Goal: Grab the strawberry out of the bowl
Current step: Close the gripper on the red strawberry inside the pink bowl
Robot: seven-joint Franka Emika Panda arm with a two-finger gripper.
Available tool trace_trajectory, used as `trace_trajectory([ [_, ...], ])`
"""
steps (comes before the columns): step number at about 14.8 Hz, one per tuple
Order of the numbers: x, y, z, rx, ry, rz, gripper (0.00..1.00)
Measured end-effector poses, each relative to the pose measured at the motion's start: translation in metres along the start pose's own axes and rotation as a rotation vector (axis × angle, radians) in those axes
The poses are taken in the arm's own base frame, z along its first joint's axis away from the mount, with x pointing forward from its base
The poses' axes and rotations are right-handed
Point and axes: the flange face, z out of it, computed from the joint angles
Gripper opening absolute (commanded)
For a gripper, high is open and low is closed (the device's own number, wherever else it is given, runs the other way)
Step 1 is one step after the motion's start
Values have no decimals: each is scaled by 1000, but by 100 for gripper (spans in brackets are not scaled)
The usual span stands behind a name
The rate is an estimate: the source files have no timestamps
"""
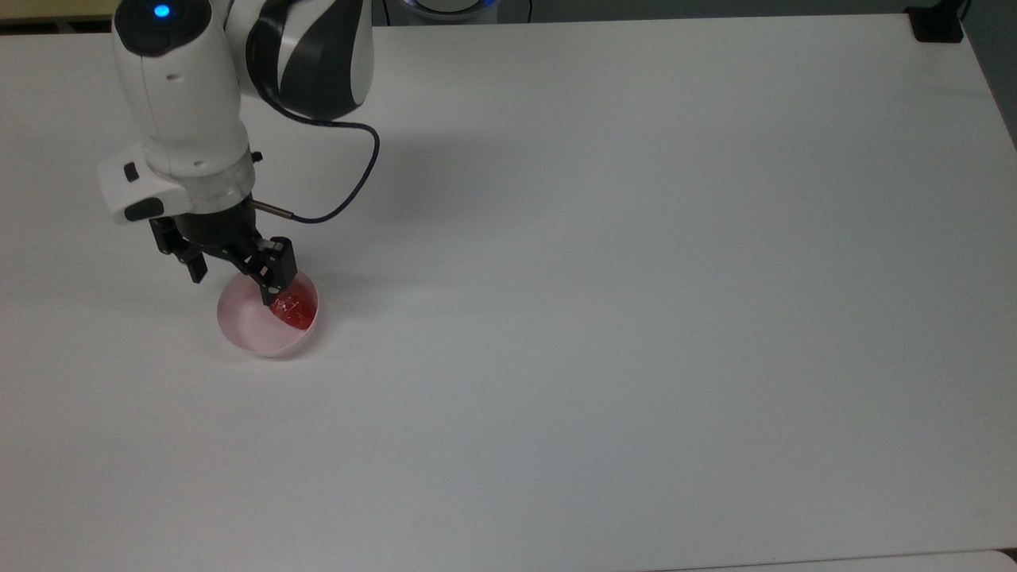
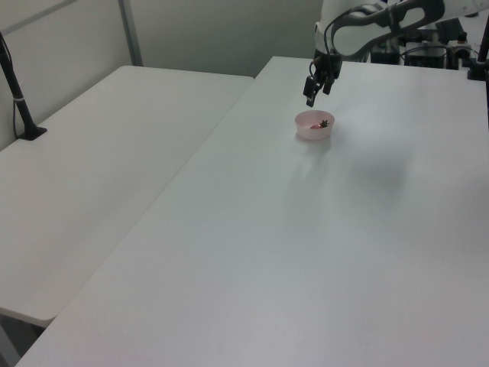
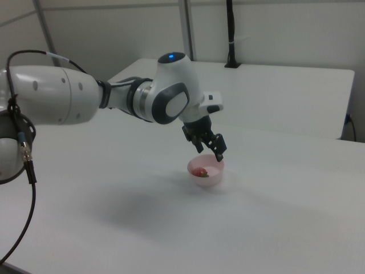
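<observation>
Black two-finger gripper [image 1: 232,282] on the white and grey robot arm [image 1: 187,103] stood with its fingers spread wide and nothing between them, poised above the small round pale pink bowl [image 1: 246,326] without touching it. In the top view, one fingertip overlapped the bowl's upper rim next to the small glossy red strawberry [image 1: 293,309], while the other sat just outside the rim on the top view's left. The left view showed the gripper [image 2: 316,88] clearly above the bowl [image 2: 314,129], with open air between the fingertips and the rim. The right view agreed: the gripper [image 3: 209,149] hung over the bowl [image 3: 210,171], and the strawberry [image 3: 199,172] lay inside on the bowl's floor. The fruit rested against the inner wall on the top view's right; its leafy top was hidden behind the finger in the top view. A thin dark cable [image 1: 349,183] looped from the wrist out over the table. The bowl stood on a wide white table [image 1: 636,318], well apart from every edge, with bare surface open on all sides of it. The table's far edge ran along the top of the top view, where a small black clamp [image 1: 936,24] sat at the corner. A second white table [image 2: 92,183] adjoined it on the left view's left, carrying a black post [image 2: 17,92].
</observation>
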Motion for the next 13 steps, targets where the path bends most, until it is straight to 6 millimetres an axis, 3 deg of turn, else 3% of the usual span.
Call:
trace_trajectory([
  [5,-5,-13,39,-3,-33,-38,71],
  [11,-9,-27,53,2,-53,-179,70],
  [13,-14,-34,67,3,-74,-247,76],
])
